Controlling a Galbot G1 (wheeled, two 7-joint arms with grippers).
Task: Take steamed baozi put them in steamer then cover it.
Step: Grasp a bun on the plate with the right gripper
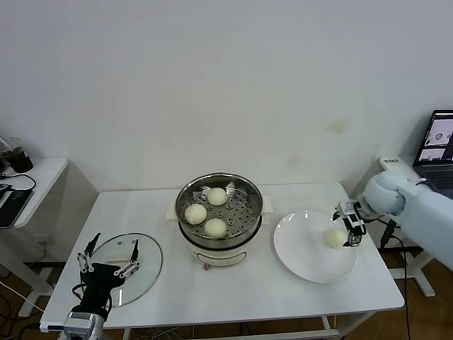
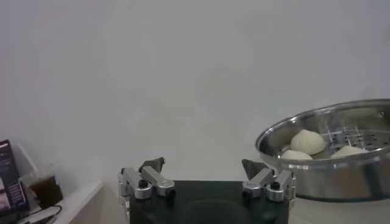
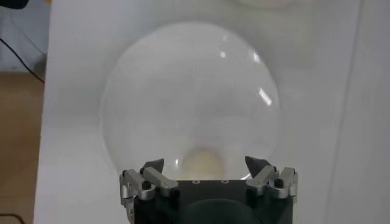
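The steel steamer (image 1: 249, 195) stands mid-table on its cream base and holds three baozi (image 1: 216, 196), (image 1: 195, 213), (image 1: 216, 227). Another baozi (image 1: 335, 238) lies on the white plate (image 1: 304, 262). My right gripper (image 1: 350, 225) is open, still above that bun. In the right wrist view the bun (image 3: 204, 159) lies between the spread fingertips of the right gripper (image 3: 205, 163), over the plate (image 3: 189, 91). My left gripper (image 1: 111, 248) hovers open over the glass cover (image 1: 145, 273) with its handle showing between the fingers. The left wrist view shows the left gripper (image 2: 203, 164) empty, with the steamer (image 2: 341, 173) and baozi (image 2: 308, 141) beyond.
A side table (image 1: 35, 173) with a dark cup (image 1: 15, 157) and cables stands to the left. A laptop (image 1: 440, 145) sits at the far right. The white table's front edge (image 1: 233, 319) runs close below the cover and plate.
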